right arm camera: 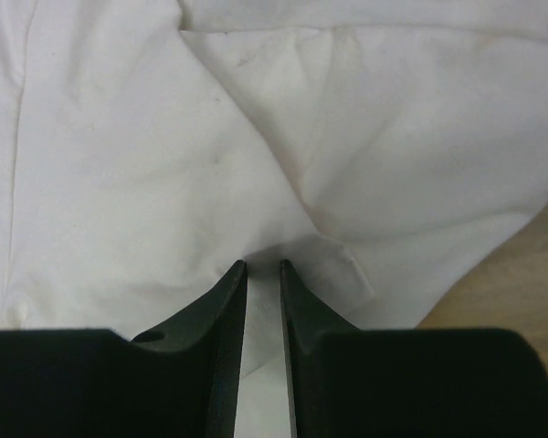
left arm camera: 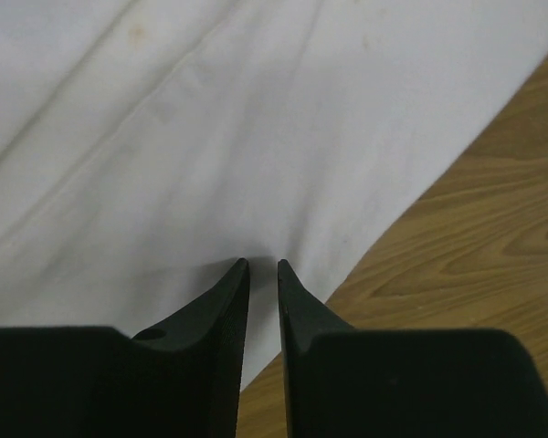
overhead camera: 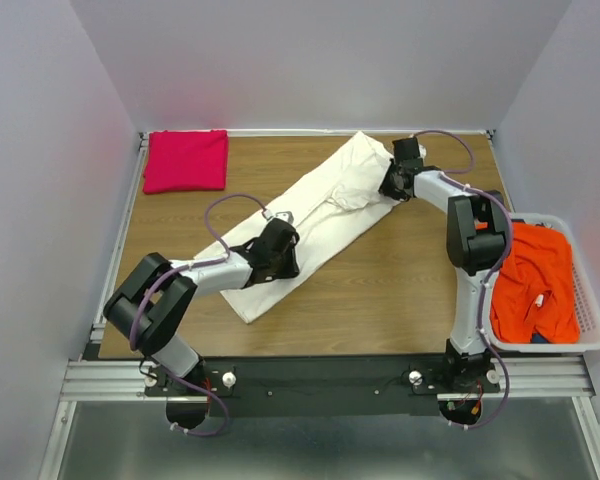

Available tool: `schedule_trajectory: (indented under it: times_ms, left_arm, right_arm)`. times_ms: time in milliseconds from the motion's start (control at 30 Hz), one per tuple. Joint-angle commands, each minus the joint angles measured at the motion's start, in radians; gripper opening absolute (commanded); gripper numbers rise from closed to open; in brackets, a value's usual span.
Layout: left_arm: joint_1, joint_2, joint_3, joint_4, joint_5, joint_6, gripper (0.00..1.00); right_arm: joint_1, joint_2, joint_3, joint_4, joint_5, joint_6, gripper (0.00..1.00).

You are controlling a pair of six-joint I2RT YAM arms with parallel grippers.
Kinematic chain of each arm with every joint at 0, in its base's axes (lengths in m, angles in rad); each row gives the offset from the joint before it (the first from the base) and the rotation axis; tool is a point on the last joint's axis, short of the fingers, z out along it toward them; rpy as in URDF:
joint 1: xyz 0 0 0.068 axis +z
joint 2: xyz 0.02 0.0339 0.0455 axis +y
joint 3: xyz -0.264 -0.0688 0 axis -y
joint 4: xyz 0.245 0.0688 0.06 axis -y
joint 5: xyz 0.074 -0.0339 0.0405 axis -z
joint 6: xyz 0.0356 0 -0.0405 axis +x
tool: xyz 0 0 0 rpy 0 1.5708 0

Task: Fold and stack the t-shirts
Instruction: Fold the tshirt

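Note:
The cream-white t-shirt (overhead camera: 320, 205) lies as a long folded strip, running diagonally across the table. My left gripper (overhead camera: 283, 258) is at its near right edge, with its jaws closed to a narrow gap on the cloth (left arm camera: 256, 119); the gripper (left arm camera: 263, 265) presses down at the hem. My right gripper (overhead camera: 388, 188) is at the far end, closed on a small raised fold of the same shirt (right arm camera: 164, 137), with cloth filling the gap between its jaws (right arm camera: 263, 266). The magenta-pink shirt (overhead camera: 185, 160) lies folded at the back left. The orange-red shirt (overhead camera: 535, 280) is bunched in the basket.
The white plastic laundry basket (overhead camera: 597, 318) stands off the table's right edge. Bare wood (left arm camera: 475, 228) shows right of the left gripper and at the right edge of the right wrist view (right arm camera: 541, 274). Grey walls surround the table.

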Motion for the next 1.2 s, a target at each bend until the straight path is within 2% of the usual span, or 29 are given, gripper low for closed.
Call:
schedule_trajectory:
  times_ms: [0, 200, 333, 500, 667, 700, 733, 800, 833, 900, 933, 1000, 1167]
  left_arm:
    - [-0.089, 0.074, 0.042, -0.023, 0.000, -0.008, 0.27]
    - [-0.256, 0.209, 0.195, -0.017, 0.039, 0.018, 0.26]
    - [-0.328, 0.312, 0.332, -0.012, 0.100, 0.052, 0.25]
    - [-0.350, 0.382, 0.496, -0.048, 0.111, 0.095, 0.25]
    - [-0.344, 0.356, 0.562, -0.048, 0.123, 0.147, 0.29]
    - [-0.339, 0.347, 0.565, -0.045, 0.126, 0.153, 0.30]
    - [-0.333, 0.320, 0.565, -0.043, 0.126, 0.156, 0.31]
    - [-0.301, 0.287, 0.550, -0.046, 0.120, 0.164, 0.32]
    - [-0.286, 0.249, 0.539, -0.049, 0.115, 0.163, 0.32]
    - [-0.229, 0.205, 0.492, -0.057, 0.100, 0.161, 0.32]
    - [-0.211, 0.157, 0.470, -0.058, 0.083, 0.155, 0.32]
    - [-0.146, 0.108, 0.401, -0.055, 0.072, 0.141, 0.33]
    - [-0.063, 0.011, 0.280, -0.057, 0.053, 0.124, 0.33]
  right_arm:
    - [-0.008, 0.140, 0.142, -0.080, -0.042, -0.125, 0.28]
    - [-0.008, 0.293, 0.346, -0.152, -0.094, -0.193, 0.28]
    - [-0.001, 0.347, 0.415, -0.172, -0.165, -0.200, 0.29]
    - [0.012, 0.396, 0.485, -0.192, -0.205, -0.220, 0.29]
    - [0.023, 0.405, 0.547, -0.209, -0.194, -0.248, 0.29]
    - [0.022, 0.405, 0.558, -0.214, -0.186, -0.249, 0.30]
    - [0.023, 0.404, 0.571, -0.220, -0.167, -0.251, 0.36]
    - [0.023, 0.385, 0.594, -0.240, -0.131, -0.242, 0.39]
    - [0.023, 0.375, 0.604, -0.246, -0.110, -0.234, 0.47]
    - [0.022, 0.329, 0.604, -0.250, -0.105, -0.230, 0.53]
    - [0.022, 0.313, 0.603, -0.252, -0.105, -0.227, 0.61]
    - [0.023, 0.267, 0.600, -0.258, -0.105, -0.219, 0.68]
    - [0.025, 0.180, 0.533, -0.266, -0.090, -0.159, 0.68]
